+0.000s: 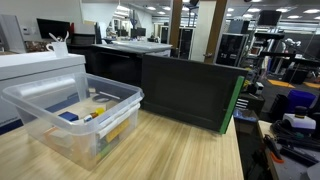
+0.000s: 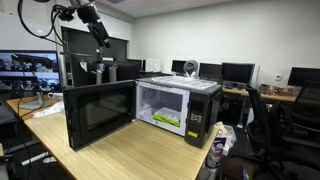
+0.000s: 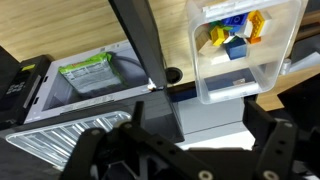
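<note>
Microwave (image 2: 190,88) stands on the wooden tabletop (image 2: 130,155), its dark door (image 2: 100,112) swung wide open and a green packet (image 2: 168,119) lying inside. Just beside it on the tabletop sits a clear plastic bin (image 1: 75,115) holding small coloured pieces. High above the open door hangs the gripper (image 2: 101,35), whose jaws stand apart and empty in the wrist view.
</note>
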You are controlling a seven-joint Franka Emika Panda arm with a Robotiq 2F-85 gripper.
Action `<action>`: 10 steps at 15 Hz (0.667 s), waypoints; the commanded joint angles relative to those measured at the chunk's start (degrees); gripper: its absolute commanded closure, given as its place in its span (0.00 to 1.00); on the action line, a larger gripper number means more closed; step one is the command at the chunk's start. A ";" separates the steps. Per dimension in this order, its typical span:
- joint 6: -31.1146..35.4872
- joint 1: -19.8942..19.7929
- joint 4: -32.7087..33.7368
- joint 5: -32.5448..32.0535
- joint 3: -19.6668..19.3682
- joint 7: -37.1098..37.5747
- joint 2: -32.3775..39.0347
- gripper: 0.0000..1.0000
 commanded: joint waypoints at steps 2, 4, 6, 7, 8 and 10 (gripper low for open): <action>1.83 -2.90 1.19 -3.36 0.04 4.39 1.39 0.00; 1.98 -4.55 1.31 -4.79 -0.11 5.70 1.67 0.00; 1.39 -5.71 1.29 -5.62 -0.34 6.81 1.98 0.00; 1.12 -6.53 1.08 -6.32 -0.41 7.40 2.19 0.00; 0.94 -7.12 0.97 -6.86 -0.53 7.89 2.41 0.00; 0.79 -8.75 0.71 -8.72 -0.78 9.28 2.98 0.00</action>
